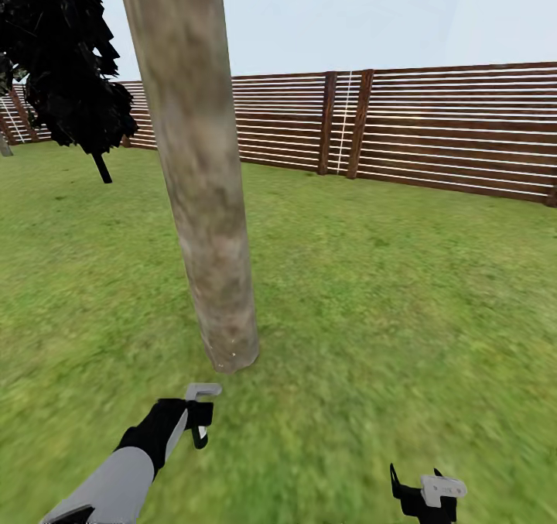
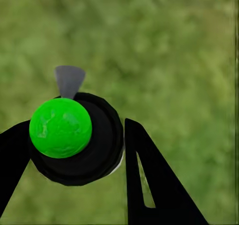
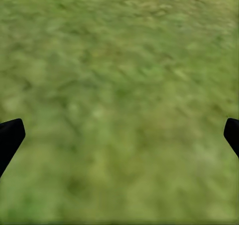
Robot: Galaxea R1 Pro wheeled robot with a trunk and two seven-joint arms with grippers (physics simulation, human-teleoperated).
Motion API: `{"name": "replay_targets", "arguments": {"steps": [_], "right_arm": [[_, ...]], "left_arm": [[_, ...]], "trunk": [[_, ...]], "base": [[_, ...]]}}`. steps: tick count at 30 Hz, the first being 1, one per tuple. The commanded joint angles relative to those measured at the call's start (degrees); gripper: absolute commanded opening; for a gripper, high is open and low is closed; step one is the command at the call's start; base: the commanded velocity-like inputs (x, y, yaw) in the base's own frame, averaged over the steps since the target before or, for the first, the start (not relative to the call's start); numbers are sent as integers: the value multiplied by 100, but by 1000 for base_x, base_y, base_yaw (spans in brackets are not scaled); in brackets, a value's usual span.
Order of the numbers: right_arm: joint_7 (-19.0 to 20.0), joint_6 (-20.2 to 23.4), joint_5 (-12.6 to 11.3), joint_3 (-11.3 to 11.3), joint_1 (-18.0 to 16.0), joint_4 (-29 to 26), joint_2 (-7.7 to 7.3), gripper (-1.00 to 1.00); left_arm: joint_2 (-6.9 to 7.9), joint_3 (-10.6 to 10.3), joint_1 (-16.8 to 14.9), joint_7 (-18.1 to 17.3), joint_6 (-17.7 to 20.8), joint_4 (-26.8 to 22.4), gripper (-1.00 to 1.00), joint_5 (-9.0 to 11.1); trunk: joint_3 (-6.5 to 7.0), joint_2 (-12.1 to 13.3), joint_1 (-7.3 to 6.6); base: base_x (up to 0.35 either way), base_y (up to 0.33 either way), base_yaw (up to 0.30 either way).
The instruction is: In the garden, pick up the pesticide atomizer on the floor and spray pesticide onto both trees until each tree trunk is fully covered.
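Left end effector (image 1: 198, 419) grasping the atomizer (image 1: 203, 391) near the trunk (image 1: 203, 176)
The atomizer sits at 7 o'clock from the trunk's base, over grass (image 1: 402, 292); in the left wrist view its dark round body (image 2: 82, 140) is pinched between both fingers (image 2: 149, 180). Right end effector (image 1: 424, 497) is released at 5 o'clock, fingertips (image 3: 10, 135) spread wide. Fence (image 1: 433, 129) runs at 1 o'clock

We look out over a green grass lawn (image 1: 402, 299) under a pale, hazy blue sky (image 1: 371, 13). A red-brown fence (image 1: 456, 129) of horizontal wooden slats runs across the far edge, with two darker upright posts (image 1: 344, 124) close together near its middle. Daylight is even, with no strong shadows.
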Motion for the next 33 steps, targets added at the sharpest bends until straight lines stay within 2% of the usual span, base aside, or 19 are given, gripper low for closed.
{"name": "replay_targets", "arguments": {"steps": [1,3,5,10,12,15,17,21,23,25,30,33], "right_arm": [[-1,-3,0,0,0,0,0,100],[-2,-2,0,-1,0,0,0,100],[-2,-3,0,-3,0,0,-5,100],[-2,-1,0,-8,0,0,-9,100],[-2,-1,0,-8,0,0,-9,100],[-2,-1,0,-8,0,1,-9,100],[1,0,3,-3,0,6,-4,100],[7,3,8,0,0,4,-1,100],[7,3,9,0,0,1,0,100],[7,0,6,0,0,0,0,100],[7,4,9,0,0,0,0,100],[7,2,7,0,0,1,0,100]], "left_arm": [[-41,2,-38,7,4,0,-100,-4],[-144,4,-148,12,56,-2,-100,0],[-165,-1,-210,9,284,-15,-100,-3],[9,33,-233,13,384,-26,-100,-40],[12,34,-238,13,385,-33,-100,-36],[-147,7,-313,13,387,-31,-100,-30],[-188,1,-350,13,388,-32,-100,-36],[42,39,-346,9,495,-246,-100,-40],[158,27,-306,5,852,-560,-100,-26],[106,0,-302,6,927,-649,-100,-30],[-172,-15,-360,4,938,-666,-100,-26],[-244,-28,-373,-4,949,-738,-100,-30]], "trunk": [[0,0,0],[0,0,0],[0,0,0],[0,0,0],[0,0,0],[0,0,0],[0,0,0],[0,0,0],[0,0,0],[0,0,0],[0,0,0],[0,0,0]], "base": [[0,0,0],[0,0,0],[0,0,0],[-111,24,-163],[-110,21,-156],[-15,3,-22],[-2,0,-3],[0,0,0],[-62,0,0],[-277,0,0],[-250,0,0],[-20,0,0]]}}
